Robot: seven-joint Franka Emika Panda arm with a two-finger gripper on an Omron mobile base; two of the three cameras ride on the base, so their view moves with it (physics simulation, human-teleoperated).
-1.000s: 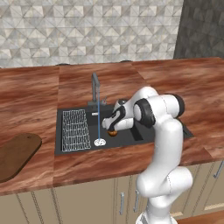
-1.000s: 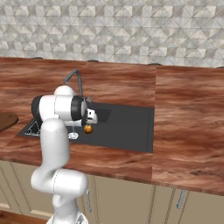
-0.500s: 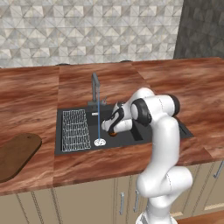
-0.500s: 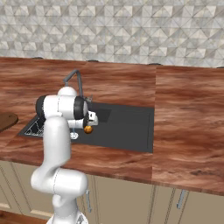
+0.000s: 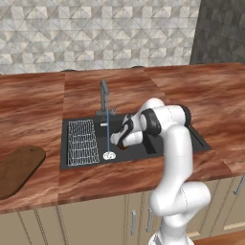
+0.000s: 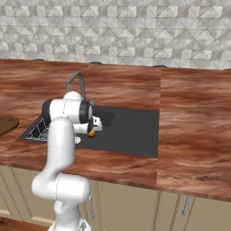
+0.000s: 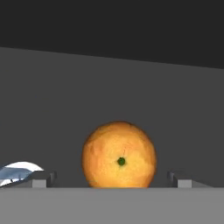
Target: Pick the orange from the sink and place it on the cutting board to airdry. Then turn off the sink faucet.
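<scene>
gripper (image 7: 112, 181) was down in the sink (image 5: 177, 143), jaws spread wide with nothing between them gripped yet; in the hand view the two fingertips (image 7: 43, 178) sat low at either side with the orange (image 7: 119, 155) centred between them and just ahead, stem dimple facing the camera. judged step: the pick, at the final approach. to do it well i'd keep the hand on that same line, push in until the widest part of the fruit is level with the pads, then close evenly on both sides; closing early would pinch the near curve and squirt it away across the basin floor. fruit was resting on the black floor of the basin, and whether the tips already touched it i couldn't tell. left base view put it right at the hand, just beside the water stream falling from the sink faucet (image 5: 104, 98), still running. cutting board (image 5: 19, 167) lay well apart on the counter to the left of the white wire rack (image 5: 81, 142).
</scene>
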